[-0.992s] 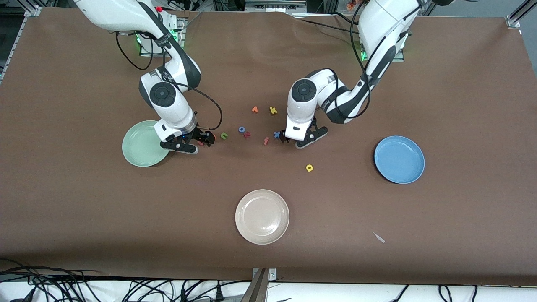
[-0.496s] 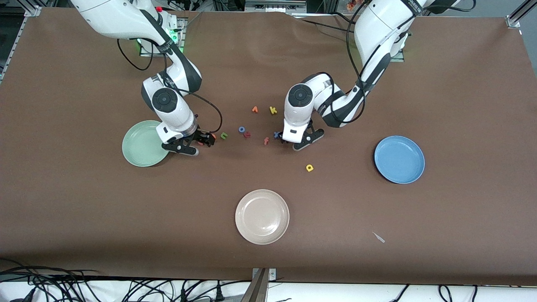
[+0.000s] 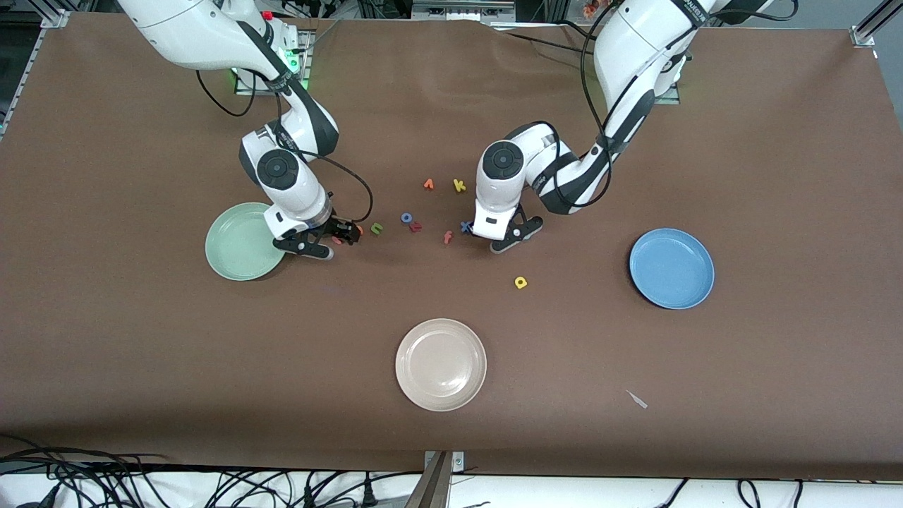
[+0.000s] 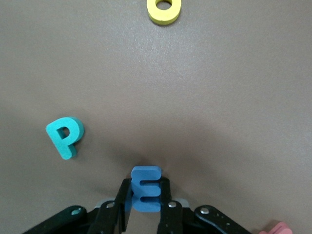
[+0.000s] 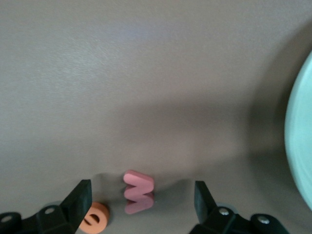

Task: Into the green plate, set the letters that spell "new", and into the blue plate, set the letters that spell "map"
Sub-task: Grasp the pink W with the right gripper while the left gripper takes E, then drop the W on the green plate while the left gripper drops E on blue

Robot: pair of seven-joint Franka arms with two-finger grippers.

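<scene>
Blue m (image 4: 145, 189) pinched in left tool (image 4: 144, 209), pink w (image 5: 138, 190) between open right tool (image 5: 141, 197) fingers

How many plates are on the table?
3: the green plate beside the right gripper, the blue plate toward the left arm's end, the cream plate nearest the front camera.

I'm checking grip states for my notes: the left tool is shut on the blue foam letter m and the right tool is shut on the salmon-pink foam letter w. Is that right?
Not quite. The left tool is indeed shut on the blue foam letter m, but the right tool is open: in the right wrist view its fingers stand apart on either side of the salmon-pink foam letter w, not touching it.
</scene>
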